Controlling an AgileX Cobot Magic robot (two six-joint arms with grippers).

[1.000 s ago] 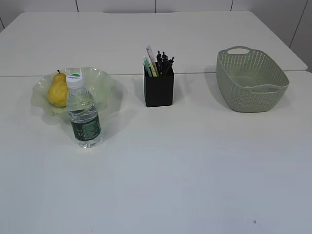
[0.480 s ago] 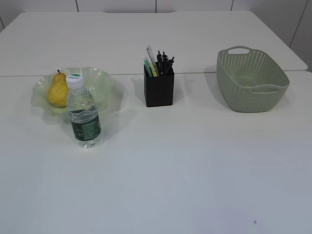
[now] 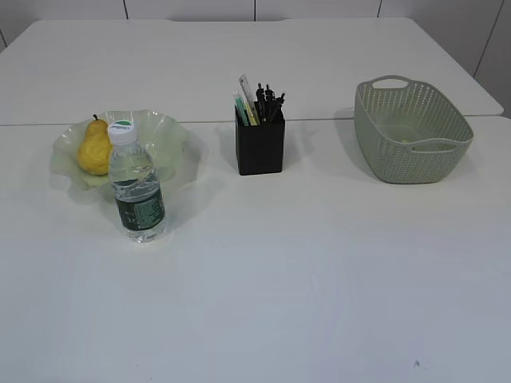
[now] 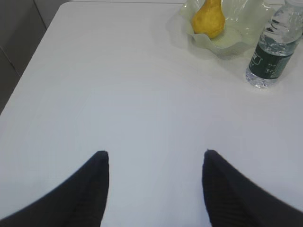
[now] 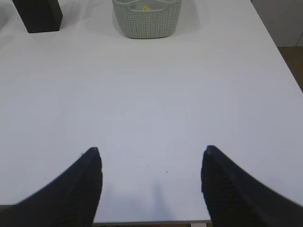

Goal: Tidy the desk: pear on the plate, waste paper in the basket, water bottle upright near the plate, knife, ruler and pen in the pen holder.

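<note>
1. Where the white desk runs toward its left edge, a pale green wavy-rimmed plate sits with a yellow pear lying in it, stem pointing away from the front edge.
2. A small clear water bottle with a white cap and dark green label stands upright just in front of the plate, on the side nearer the front edge.
3. Near the middle of the desk, toward the back, a black square pen holder stands upright; a clear ruler and several dark pens stick up out of it. A knife cannot be told apart among them.
4. Toward the right edge sits a sage-green woven-look basket; the right wrist view shows a small yellow-and-white scrap of waste paper inside it.
5. The left claw hangs over bare desk near the left edge, its two dark fingers spread wide with nothing between them.
6. The right claw hangs over bare desk by the front edge, fingers likewise spread apart and empty.
</note>
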